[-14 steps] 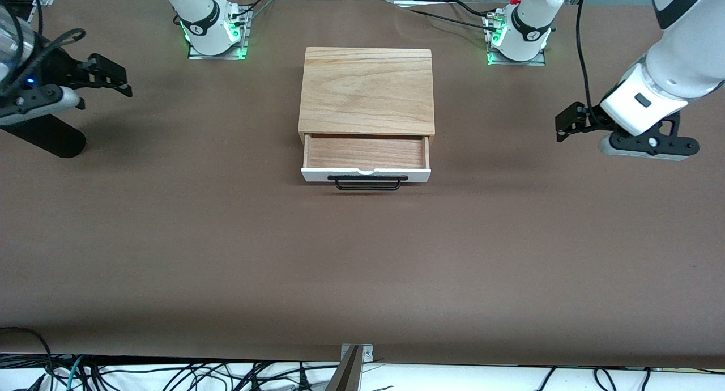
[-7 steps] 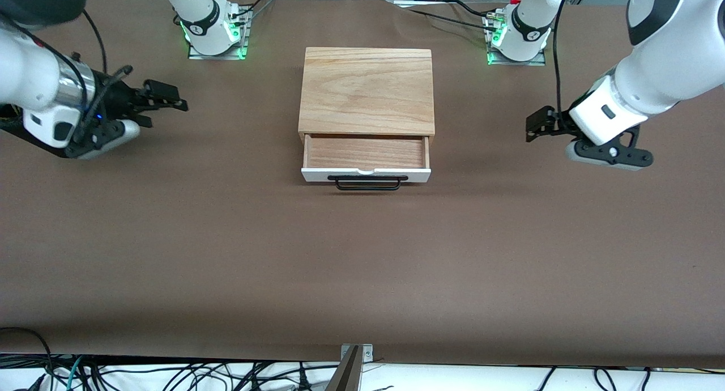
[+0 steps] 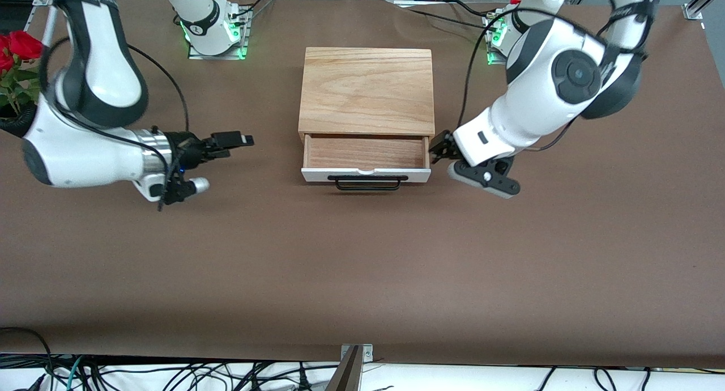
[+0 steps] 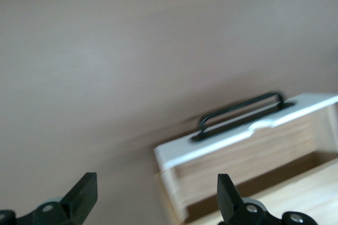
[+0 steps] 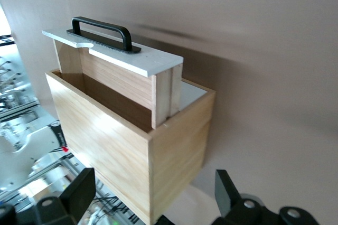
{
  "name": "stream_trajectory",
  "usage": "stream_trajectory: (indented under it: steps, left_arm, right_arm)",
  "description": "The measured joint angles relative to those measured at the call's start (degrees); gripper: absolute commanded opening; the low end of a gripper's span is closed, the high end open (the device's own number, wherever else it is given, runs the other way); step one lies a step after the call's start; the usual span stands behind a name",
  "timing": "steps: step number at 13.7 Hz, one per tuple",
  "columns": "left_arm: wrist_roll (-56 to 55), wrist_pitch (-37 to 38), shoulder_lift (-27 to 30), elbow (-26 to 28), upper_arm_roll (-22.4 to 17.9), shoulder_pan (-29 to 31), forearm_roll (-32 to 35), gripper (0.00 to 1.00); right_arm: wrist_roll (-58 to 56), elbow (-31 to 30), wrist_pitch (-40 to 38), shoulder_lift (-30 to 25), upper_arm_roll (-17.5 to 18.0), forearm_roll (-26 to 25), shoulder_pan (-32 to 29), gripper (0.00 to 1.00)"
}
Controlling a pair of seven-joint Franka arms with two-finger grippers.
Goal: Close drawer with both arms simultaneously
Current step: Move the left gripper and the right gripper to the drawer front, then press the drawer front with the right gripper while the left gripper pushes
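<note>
The shallow light-wood drawer [image 3: 365, 156] with white front panel is pulled partway out of its wood-grain box [image 3: 367, 90], unclosed, with the open left gripper [image 3: 440, 148] beside its corner and the open right gripper [image 3: 233, 140] near but apart.

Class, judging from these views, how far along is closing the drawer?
Done: nothing; the drawer stands pulled out of its box. In hand: the left gripper, open, is beside the drawer's corner; the right gripper, open, hangs apart from it. Left: both push the white front panel in.
</note>
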State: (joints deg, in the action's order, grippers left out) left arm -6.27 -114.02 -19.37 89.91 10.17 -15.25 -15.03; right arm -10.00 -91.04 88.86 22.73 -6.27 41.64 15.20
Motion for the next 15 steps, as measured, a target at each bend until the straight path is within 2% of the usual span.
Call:
stream_trajectory:
  steps: [2,5,8,11,15]
  left_arm:
    - [1.11,-4.33,-3.45,-0.03,-0.44,0.51,-4.28,1.00]
    - [1.26,-6.22,-6.16,-0.03,-0.31,0.55,-4.70,1.00]
    - [2.09,-6.66,-8.52,0.21,0.10,-0.65,-4.70,1.00]
    - [4.88,-6.63,-9.61,1.11,0.29,-1.43,-4.70,1.00]
    - [7.23,-6.03,-9.64,2.86,0.46,-1.72,-4.70,1.00]
  right_arm:
    - [-0.03,-0.01,0.60,2.74,0.03,5.03,1.29,1.00]
    - [-0.04,0.01,3.13,7.41,0.09,11.63,3.55,1.00]
    - [-0.52,0.17,7.87,11.23,0.13,15.87,5.71,1.00]
    - [-1.52,2.01,10.25,13.01,0.16,16.92,7.22,1.00]
    - [-8.25,3.99,10.22,13.06,-0.39,16.92,5.62,1.00]
